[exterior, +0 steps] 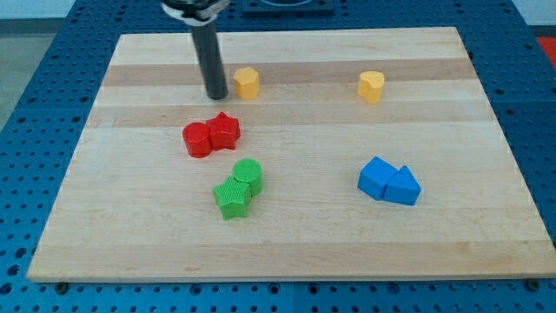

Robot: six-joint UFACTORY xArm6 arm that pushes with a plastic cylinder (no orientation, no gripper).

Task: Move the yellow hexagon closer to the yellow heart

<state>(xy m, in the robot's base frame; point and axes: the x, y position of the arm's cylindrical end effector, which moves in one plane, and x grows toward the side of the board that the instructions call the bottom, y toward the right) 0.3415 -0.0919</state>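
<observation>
yellow hexagon (247,83) sits just right of my tip (216,96), apart from it. yellow heart (371,86) lies well right of the hexagon. my tip is a bare rod, no fingers.

View count: one. Camera view, raised and angled down, facing across the pale wooden board (287,243) from its near long edge; the far edge appears shorter (perspective narrowing toward the view's top). Range: moderate, whole board framed, with blue perforated table surface (35,78) visible at the view's left, right and bottom margins. Upper limit of frame cuts the straight dark rod (211,61) above its shaft. Shared coverage with a second view: not applicable.
</observation>
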